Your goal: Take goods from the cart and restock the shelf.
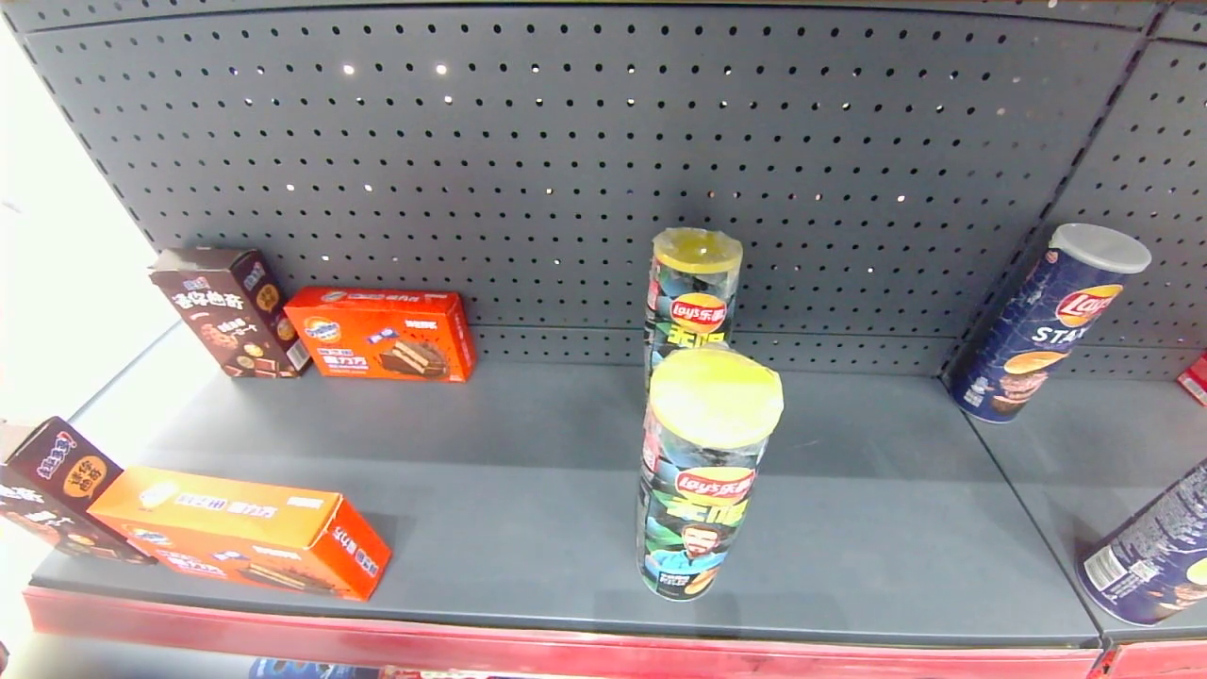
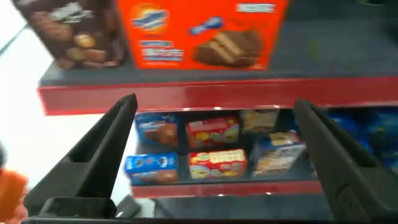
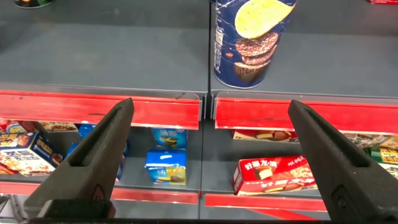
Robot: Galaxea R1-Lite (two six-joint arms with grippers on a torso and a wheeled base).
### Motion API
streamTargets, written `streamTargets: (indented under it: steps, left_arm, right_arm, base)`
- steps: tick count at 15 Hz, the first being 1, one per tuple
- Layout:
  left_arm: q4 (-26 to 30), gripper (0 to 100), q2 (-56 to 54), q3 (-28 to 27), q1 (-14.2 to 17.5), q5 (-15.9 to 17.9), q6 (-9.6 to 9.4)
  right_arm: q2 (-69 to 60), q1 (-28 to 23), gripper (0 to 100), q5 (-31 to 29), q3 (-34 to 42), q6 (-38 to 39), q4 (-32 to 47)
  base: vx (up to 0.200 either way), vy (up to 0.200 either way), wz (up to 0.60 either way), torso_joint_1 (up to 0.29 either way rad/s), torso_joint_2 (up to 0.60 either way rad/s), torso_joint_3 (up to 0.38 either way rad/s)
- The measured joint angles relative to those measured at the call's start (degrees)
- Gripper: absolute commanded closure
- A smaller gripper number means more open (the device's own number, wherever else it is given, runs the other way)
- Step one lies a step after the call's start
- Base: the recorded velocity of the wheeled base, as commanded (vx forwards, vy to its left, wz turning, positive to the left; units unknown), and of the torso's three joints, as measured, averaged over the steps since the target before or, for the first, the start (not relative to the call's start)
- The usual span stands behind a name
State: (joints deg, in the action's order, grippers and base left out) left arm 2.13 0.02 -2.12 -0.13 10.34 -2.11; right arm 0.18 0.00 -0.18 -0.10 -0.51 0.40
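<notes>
Both claws spread wide, nothing held; left gripper (image 2: 214, 102) faces the red front lip of the grey metal shelf (image 1: 528, 471), just beneath the flat orange cardboard snack box (image 2: 199, 31); right gripper (image 3: 210, 104) faces that lip below the upright navy cardboard chip can (image 3: 249, 43), long axis vertical; stocked goods sit above and ahead of both, so fetching more, I'd judge, means turning away toward the cart.

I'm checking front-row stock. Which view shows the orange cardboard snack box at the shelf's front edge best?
The head view: the whole orange cardboard snack box lies flat at the front of the grey shelf. The left wrist view gives its front face, partly cropped.
</notes>
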Motion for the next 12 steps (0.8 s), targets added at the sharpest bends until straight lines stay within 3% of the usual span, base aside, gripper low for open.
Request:
streamTargets:
  steps: [2,5,6,7,8,10,12]
  left_arm:
    - [-0.20,0,0.00,-0.02,0.02,0.00,-2.86]
    - [-1.13,0,0.00,0.12,0.11,-10.96,-5.22]
    - [-1.87,0,0.00,0.23,0.11,-13.20,-5.47]
    - [-1.87,0,0.00,0.37,0.09,-13.09,-5.17]
    - [-1.87,0,0.00,0.41,0.00,-10.12,-3.77]
    - [-1.95,0,0.00,0.52,0.00,-1.74,1.07]
    - [-2.00,0,0.00,0.55,0.00,-0.52,1.54]
  right_arm:
    - [0.00,0.00,0,0.00,0.00,0.00,-0.02]
    - [0.00,0.00,0,0.00,0.00,0.00,0.02]
    - [0.00,0.00,0,0.00,0.00,0.02,0.00]
    - [0.00,0.00,0,0.00,0.00,0.05,0.02]
    - [0.00,0.00,0,0.00,0.00,0.02,0.00]
    - [0.00,0.00,0,0.02,0.00,0.02,0.00]
    - [0.00,0.00,0,0.00,0.00,0.02,0.00]
  base:
    - [0.000,0.000,0.00,0.000,0.00,0.000]
    - [0.000,0.000,0.00,0.000,0.00,0.000]
    - [0.000,0.000,0.00,0.000,0.00,0.000]
    - [0.000,0.000,0.00,0.000,0.00,0.000]
    - [0.000,0.000,0.00,0.000,0.00,0.000]
    - [0.000,0.000,0.00,0.000,0.00,0.000]
    - [0.000,0.000,0.00,0.000,0.00,0.000]
